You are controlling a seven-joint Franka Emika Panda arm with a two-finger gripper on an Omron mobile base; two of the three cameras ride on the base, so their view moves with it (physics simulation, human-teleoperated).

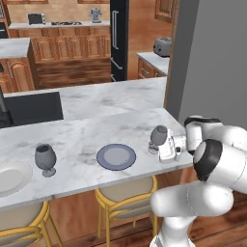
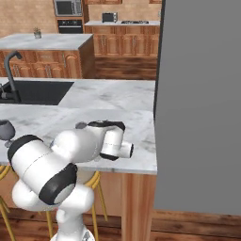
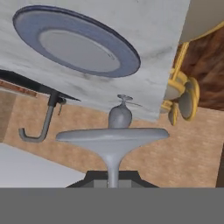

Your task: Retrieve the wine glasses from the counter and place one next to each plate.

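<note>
The fingers point(image 1: 166, 148) pinch the stem of the paler wine glass point(image 1: 158, 135), held at the bench point(image 1: 87, 140) edge with the blue-grey plate point(image 1: 116, 157) just beside them. The darker glass point(image 1: 45, 158) already stands by the white plate point(image 1: 10, 177), well apart. Lower the foot flat onto bare marble beside the rim before releasing.

Veined marble bar top point(image 1: 96, 130), translucent grey glass point(image 1: 45, 159), glossy blue-grey plate point(image 1: 116, 157)
</note>
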